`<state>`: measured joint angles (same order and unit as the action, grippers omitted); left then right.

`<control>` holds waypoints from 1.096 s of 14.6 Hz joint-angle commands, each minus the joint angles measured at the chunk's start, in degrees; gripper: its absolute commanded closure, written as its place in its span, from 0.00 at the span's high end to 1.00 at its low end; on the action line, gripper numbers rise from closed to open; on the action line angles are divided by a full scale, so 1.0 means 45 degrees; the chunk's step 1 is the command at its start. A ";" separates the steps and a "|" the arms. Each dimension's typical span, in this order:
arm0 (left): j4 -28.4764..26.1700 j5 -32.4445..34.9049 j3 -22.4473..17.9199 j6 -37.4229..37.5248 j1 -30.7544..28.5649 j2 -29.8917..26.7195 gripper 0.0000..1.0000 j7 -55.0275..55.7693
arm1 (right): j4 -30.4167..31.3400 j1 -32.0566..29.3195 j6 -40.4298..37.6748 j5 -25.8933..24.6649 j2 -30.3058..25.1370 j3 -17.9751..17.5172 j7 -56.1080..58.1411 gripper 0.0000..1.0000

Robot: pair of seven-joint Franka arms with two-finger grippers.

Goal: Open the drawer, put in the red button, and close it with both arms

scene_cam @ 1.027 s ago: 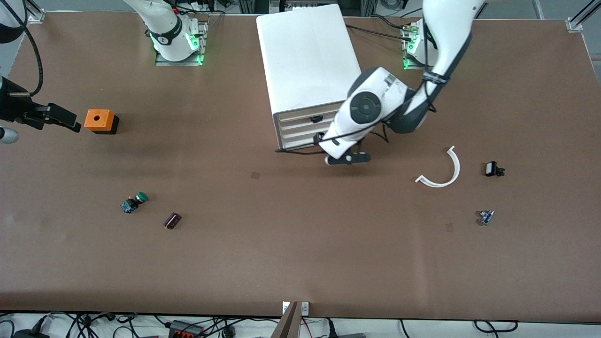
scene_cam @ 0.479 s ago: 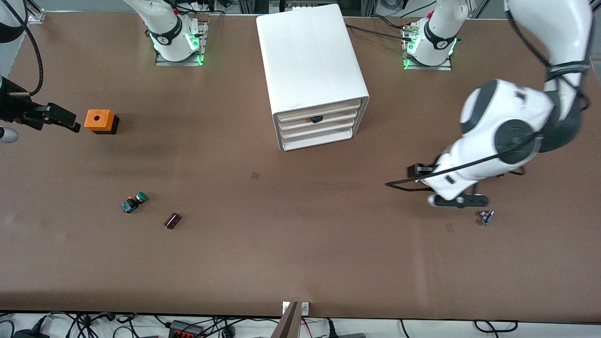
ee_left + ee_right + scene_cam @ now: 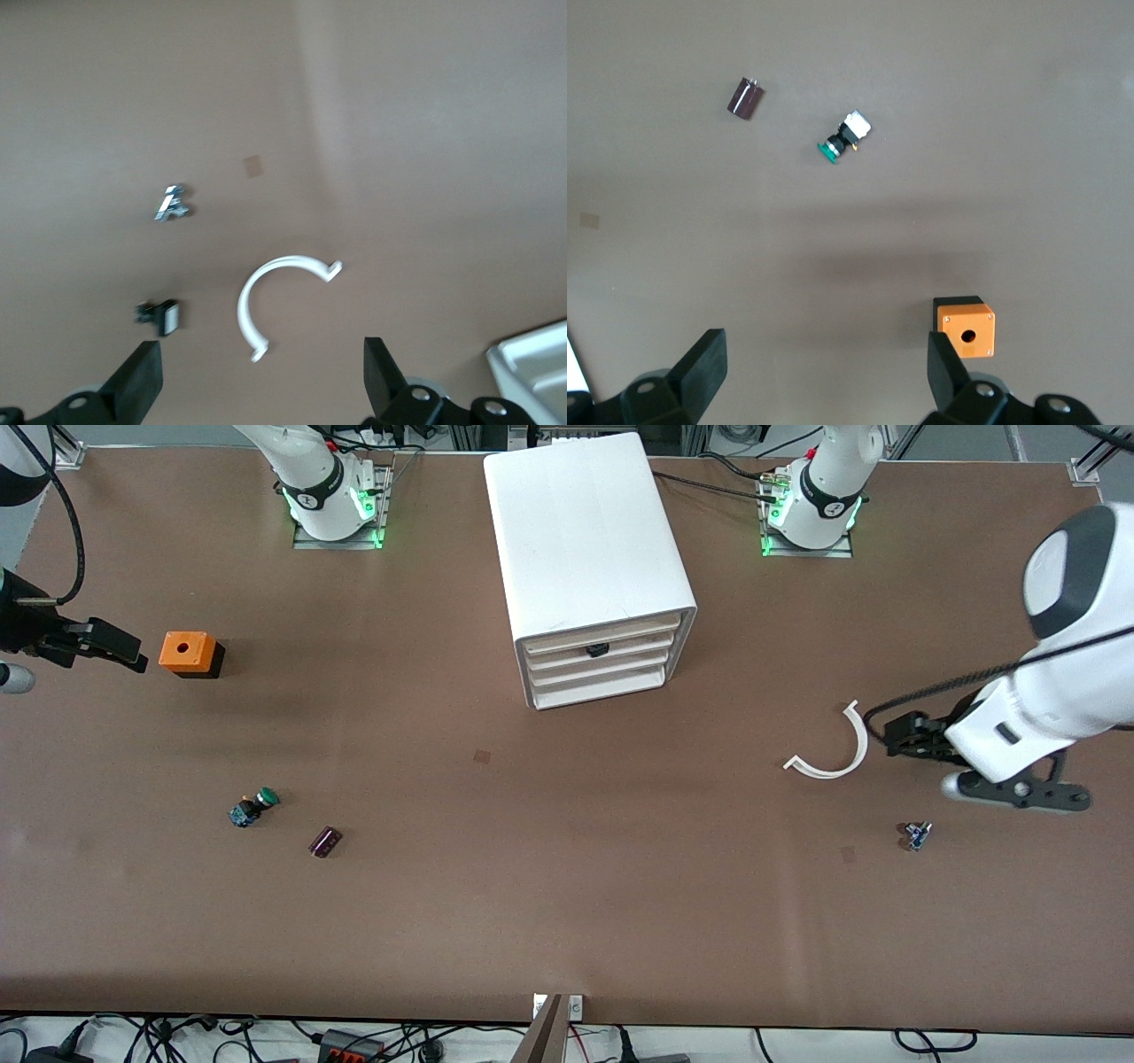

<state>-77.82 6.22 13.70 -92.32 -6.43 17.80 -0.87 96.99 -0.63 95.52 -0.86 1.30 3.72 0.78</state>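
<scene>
left gripper [image 3: 1017,795] hovering over counter [image 3: 567,921] near white arc [image 3: 833,757], fingers [image 3: 142,382] released, holding nothing. small blue-bodied piece, lying on counter near gripper, not between fingers. long axis unclear. right gripper [image 3: 104,646] waiting by orange box [image 3: 188,653], fingers spread, well apart from blue piece. left arm being nearer.

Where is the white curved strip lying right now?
In the front view, the white curved strip lies on the table toward the left arm's end, beside the open left gripper and farther from the camera than a small blue part.
</scene>
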 commanded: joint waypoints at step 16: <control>-0.4933 -0.0698 -0.2946 -0.1477 0.1957 -0.4249 1.00 -0.0939 | 0.1177 -0.0036 0.0705 -0.0258 -0.0931 -0.0162 0.0081 1.00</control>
<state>-100.43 2.17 0.41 -100.14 2.09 -0.87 -3.88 97.92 -0.59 96.08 -0.93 0.58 3.55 0.78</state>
